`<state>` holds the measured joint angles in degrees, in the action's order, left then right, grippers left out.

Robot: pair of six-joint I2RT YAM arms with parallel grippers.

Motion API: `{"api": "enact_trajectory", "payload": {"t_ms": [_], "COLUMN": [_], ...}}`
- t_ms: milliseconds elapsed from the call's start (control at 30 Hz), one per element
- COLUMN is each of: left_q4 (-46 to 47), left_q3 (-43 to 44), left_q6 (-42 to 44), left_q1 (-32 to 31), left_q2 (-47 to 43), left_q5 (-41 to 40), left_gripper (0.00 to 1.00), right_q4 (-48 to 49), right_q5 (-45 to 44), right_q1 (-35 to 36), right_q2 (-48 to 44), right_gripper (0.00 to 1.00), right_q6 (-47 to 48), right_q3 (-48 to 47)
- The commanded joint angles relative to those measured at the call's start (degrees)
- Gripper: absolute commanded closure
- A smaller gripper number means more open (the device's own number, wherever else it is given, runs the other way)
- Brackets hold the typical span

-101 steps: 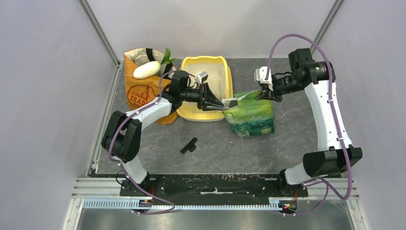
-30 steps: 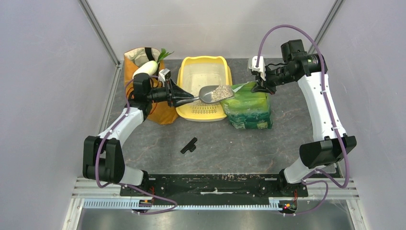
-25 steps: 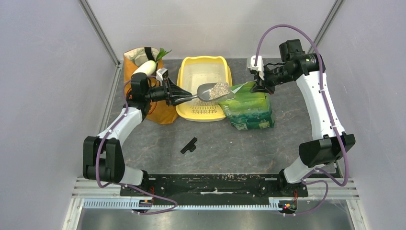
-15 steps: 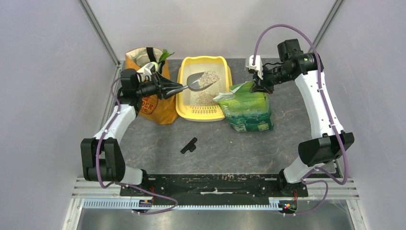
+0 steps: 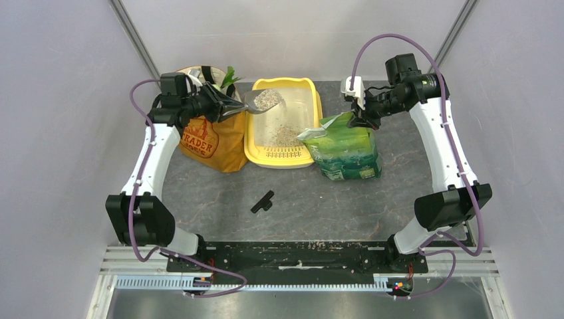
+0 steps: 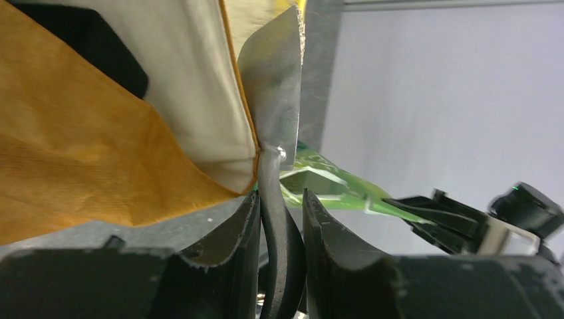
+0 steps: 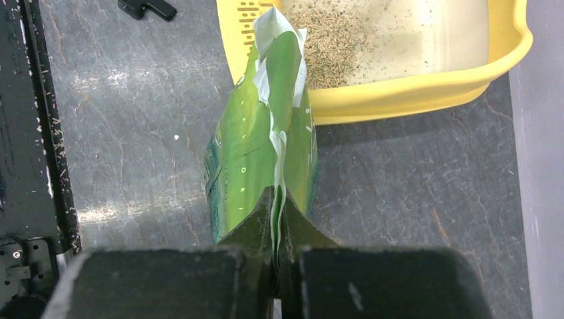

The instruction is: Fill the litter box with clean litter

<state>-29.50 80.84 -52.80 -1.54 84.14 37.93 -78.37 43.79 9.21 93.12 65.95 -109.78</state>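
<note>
The box (image 5: pixel 280 161) sits at the far middle of the bench (image 5: pixel 299 206). Its long axis runs from the arms toward the back wall, with the slotted strip at the near end. A small heap of litter (image 5: pixel 287 136) lies in the pale basin toward that near end, close to the slots, with loose grains scattered farther in; the right wrist view shows the heap (image 7: pixel 332 40) against the near right wall of the box (image 7: pixel 412 93). The scoop (image 5: pixel 265 100) hangs over the box's far left corner, its bowl pointing right and carrying more litter. The left pincer (image 5: pixel 229 106) grips its handle, the fingers (image 6: pixel 243 232) closed on the thin stem of the scoop (image 6: pixel 276 86). Just left of the box stands an orange bag (image 5: pixel 206 139). A green bag (image 5: pixel 346 156) leans against the box's near right corner, and the right pincer (image 5: pixel 362 116) is clamped on its top edge, fully closed on the foil (image 7: pixel 246 159). A small black part (image 5: pixel 263 201) lies alone on the bench, nearer the arms.
</note>
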Motion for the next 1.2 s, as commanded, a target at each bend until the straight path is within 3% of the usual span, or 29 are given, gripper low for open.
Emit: {"api": "enact_trajectory", "payload": {"t_ms": [0,167,433,700,933,1167], "left_q4": [-10.07,-15.77,-16.52,-15.86,-15.99,-18.57], "left_q3": [7.87,14.5,17.17,20.35,22.22,23.37], "left_q6": [12.94,25.31,41.86,55.19,61.98,62.2], "left_q1": [-2.81,-10.48,-23.21,-31.85,-34.41,-34.49], "left_q2": [1.11,2.38,6.08,10.8,12.6,9.81], "left_q5": [-9.72,-22.49,-39.41,-53.34,-59.03,-49.01], "left_gripper": [0.98,0.98,0.98,0.98,0.98,0.98], "right_q4": [3.11,3.1,3.7,13.53,24.04,27.69], "right_q5": [1.56,1.52,0.3,-3.68,-8.78,-7.76], "right_q1": [-0.69,-2.49,-6.91,-12.31,-15.88,-21.55], "right_q2": [-1.71,-2.57,-5.02,-4.35,-1.56,-4.33], "right_gripper": [1.0,1.0,1.0,1.0,1.0,1.0], "right_q6": [-1.02,-2.17,-4.27,-12.55,-21.2,-20.54], "right_q3": [-2.33,-1.77,1.46,3.74,1.93,16.48]}}
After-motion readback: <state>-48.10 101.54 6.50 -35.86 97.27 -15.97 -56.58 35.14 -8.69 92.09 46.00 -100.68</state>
